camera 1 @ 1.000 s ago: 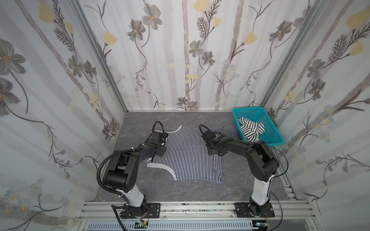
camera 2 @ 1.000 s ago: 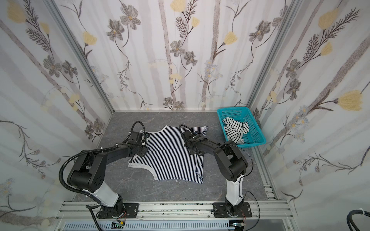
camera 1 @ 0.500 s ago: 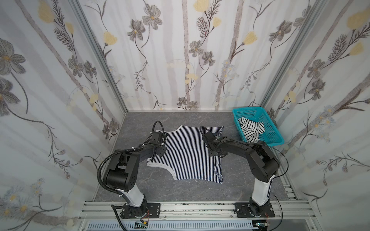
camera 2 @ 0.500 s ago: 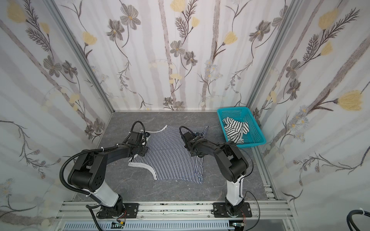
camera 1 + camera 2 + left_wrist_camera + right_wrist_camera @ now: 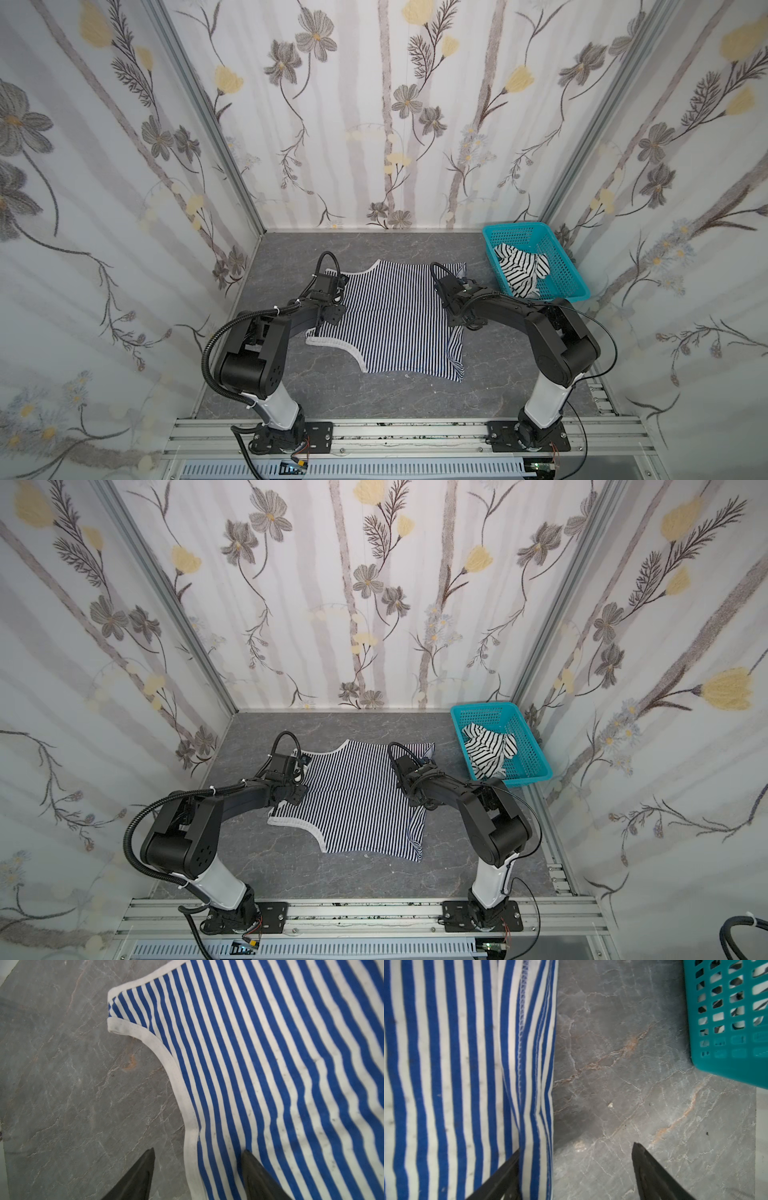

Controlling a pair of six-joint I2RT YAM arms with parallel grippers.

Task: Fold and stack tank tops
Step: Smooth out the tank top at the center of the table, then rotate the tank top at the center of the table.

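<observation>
A: Where does the navy-striped tank top (image 5: 395,320) lie?
B: Flat on the surface (image 5: 291,257), with its long axis running from arm to arm. Your left claw (image 5: 198,1153) straddles its white trim and your right claw (image 5: 576,1149) its hem; both are spread and empty.

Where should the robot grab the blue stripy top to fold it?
Probably pinch the blue stripy top at its white-trimmed edge from the robot's left and its stitched hem from the right. It lies flat, so only the rims give jaws something to straddle.
</observation>
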